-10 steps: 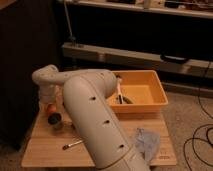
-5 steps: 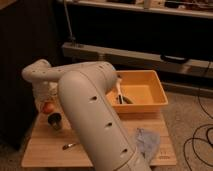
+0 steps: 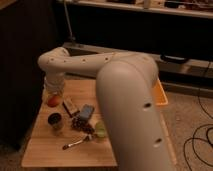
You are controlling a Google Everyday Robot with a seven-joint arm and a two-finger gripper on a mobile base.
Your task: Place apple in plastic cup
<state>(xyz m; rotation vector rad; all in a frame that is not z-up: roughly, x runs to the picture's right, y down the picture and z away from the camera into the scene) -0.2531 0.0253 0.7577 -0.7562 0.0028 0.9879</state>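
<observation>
Evidently early going: the tool hangs directly over the apple at the bench's nine o'clock edge, and it is shut. The plastic cup, four o'clock from the apple, holds no apple; carry and drop remain.

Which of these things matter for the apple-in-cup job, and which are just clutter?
Job: apple, far left; plastic cup, beside the grapes; gripper, just above the apple.
Lying about: grapes, dark cup, utensil, yellow bin.
</observation>
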